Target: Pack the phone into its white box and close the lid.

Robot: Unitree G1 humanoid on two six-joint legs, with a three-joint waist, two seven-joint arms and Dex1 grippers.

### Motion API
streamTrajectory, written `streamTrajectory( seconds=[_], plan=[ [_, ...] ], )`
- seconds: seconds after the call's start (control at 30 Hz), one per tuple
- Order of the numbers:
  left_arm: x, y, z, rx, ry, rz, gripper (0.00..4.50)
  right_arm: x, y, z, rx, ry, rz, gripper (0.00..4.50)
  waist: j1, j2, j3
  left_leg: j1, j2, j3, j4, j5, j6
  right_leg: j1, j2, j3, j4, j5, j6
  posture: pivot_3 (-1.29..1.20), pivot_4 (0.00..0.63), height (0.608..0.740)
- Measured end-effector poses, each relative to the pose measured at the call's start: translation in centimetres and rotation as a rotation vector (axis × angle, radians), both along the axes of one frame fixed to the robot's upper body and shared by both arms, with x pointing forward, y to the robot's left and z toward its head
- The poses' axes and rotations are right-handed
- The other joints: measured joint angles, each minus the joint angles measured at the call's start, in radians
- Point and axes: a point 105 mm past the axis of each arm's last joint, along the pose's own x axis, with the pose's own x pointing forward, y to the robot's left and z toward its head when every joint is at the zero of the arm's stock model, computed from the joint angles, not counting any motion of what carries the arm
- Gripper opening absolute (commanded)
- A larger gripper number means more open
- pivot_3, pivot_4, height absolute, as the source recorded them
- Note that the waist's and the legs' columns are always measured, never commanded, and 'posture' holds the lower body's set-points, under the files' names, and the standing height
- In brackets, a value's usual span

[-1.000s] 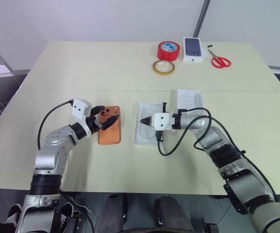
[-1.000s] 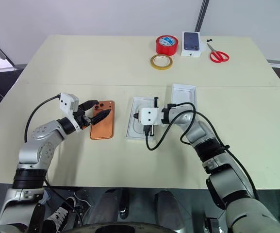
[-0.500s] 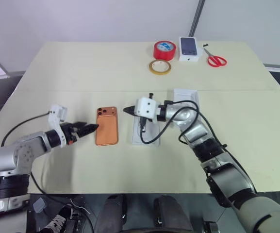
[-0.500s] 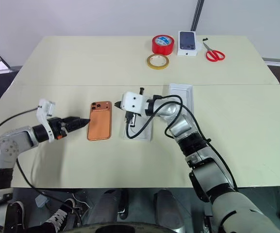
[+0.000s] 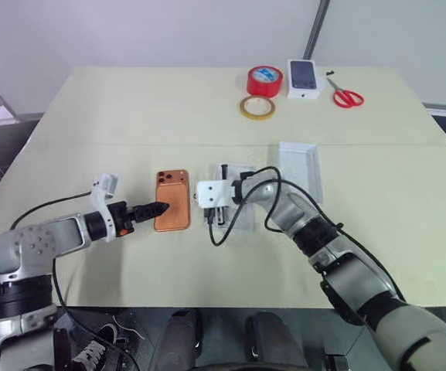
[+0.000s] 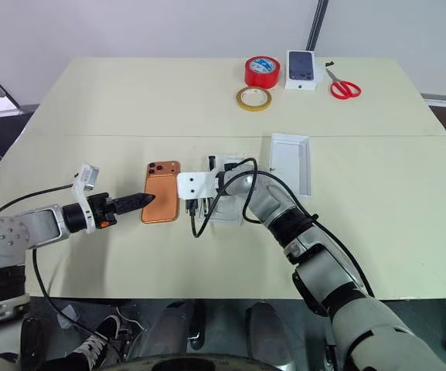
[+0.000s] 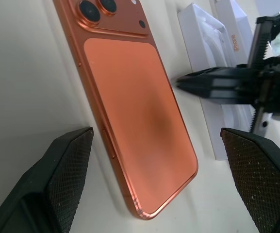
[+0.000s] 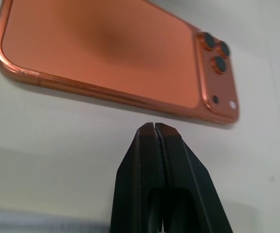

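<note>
Orange phone (image 7: 135,111) lies between spread left fingers (image 7: 57,179); right fingers (image 8: 161,179) pressed together.

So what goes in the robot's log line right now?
orange-copper smartphone: camera-side up on table, unpacked | left gripper: jaws open | right gripper: jaws shut, empty

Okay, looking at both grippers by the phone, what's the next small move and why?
Probably ease the shut right gripper up against the phone's long edge; it points there but is apart, the phone lies flat and ungripped, and the open left gripper waits opposite.
</note>
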Motion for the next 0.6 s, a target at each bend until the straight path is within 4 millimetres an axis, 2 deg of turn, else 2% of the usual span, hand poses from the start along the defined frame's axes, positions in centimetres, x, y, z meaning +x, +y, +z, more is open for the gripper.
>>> streamTrajectory(
  seconds=[0.3, 0.43, 0.6],
  plan=[
    [1.0, -1.0, -0.2, -0.007, 0.040, -0.009, 4.41, 0.0, 0.3, -0.3, -0.040, 0.048, -0.017, 0.04, 0.007, 0.000, -0.003, 0.007, -0.001, 0.000, -0.001, 0.000, 0.000, 0.004, -0.001, 0.000, -0.001, 0.000, 0.000, 0.00, 0.150, 0.740],
    [1.4, -1.7, -0.4, -0.017, 0.055, -0.009, 4.41, 0.1, 0.1, -0.5, -0.057, 0.036, -0.022, 0.04, 0.010, 0.000, -0.004, 0.016, -0.003, -0.001, -0.005, 0.000, 0.000, 0.014, -0.003, -0.001, -0.004, 0.000, 0.000, 0.00, 0.150, 0.740],
    [1.9, -4.5, -0.2, -0.084, 0.087, -0.066, 4.41, 0.0, 0.3, -0.4, -0.054, 0.026, -0.015, 0.04, 0.006, -0.001, -0.005, 0.017, -0.004, -0.001, -0.007, 0.000, 0.000, 0.014, -0.003, -0.001, -0.005, 0.000, 0.000, 0.00, 0.150, 0.740]
  ],
)
